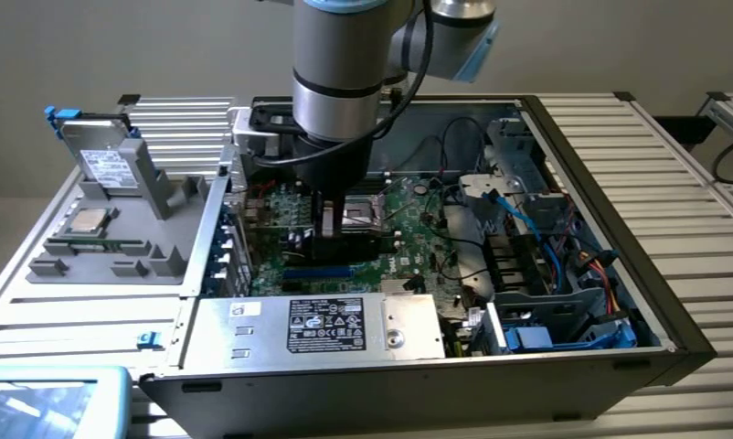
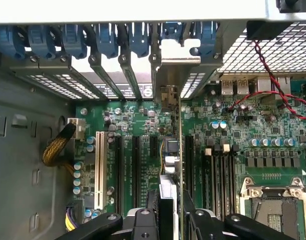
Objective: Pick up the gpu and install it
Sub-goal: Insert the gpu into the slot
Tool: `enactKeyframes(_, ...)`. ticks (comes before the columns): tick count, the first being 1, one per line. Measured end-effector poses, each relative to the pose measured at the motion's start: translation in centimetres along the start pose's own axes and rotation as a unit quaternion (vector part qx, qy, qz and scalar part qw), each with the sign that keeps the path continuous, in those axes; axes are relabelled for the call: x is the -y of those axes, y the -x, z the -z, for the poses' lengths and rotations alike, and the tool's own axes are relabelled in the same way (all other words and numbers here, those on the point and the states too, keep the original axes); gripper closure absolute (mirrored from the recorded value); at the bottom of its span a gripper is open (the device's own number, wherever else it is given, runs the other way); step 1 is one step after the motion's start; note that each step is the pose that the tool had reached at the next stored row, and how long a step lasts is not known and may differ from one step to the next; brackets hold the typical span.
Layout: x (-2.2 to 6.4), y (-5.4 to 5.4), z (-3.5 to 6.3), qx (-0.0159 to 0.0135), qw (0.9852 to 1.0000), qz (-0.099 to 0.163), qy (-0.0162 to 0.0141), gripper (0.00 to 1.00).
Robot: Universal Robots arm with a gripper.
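Gripper (image 1: 338, 227) down inside computer case (image 1: 403, 398), clenched on gpu (image 2: 171, 150). Gpu upright over motherboard (image 2: 228, 132) slots, toward exterior view's left. Silver bracket (image 2: 179, 60) at rear slot openings. Seated or not: cannot tell.

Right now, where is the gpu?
In the wrist view the gpu stands on edge in the gripper, over the black slots of the motherboard, its silver bracket at the case's back wall.
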State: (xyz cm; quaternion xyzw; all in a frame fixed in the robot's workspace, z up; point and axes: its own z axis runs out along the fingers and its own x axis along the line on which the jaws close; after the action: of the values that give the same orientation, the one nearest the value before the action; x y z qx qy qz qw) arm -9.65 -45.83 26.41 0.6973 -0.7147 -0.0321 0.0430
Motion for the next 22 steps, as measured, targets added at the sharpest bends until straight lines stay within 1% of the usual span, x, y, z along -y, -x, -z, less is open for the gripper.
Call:
enactKeyframes(9, -0.07, 0.0, -0.97, 0.0001, 1.0000, 0.000, 0.0000, 0.71)
enactKeyframes(22, -0.42, 0.2, -1.49, 0.0001, 1.0000, 0.000, 0.0000, 0.71)
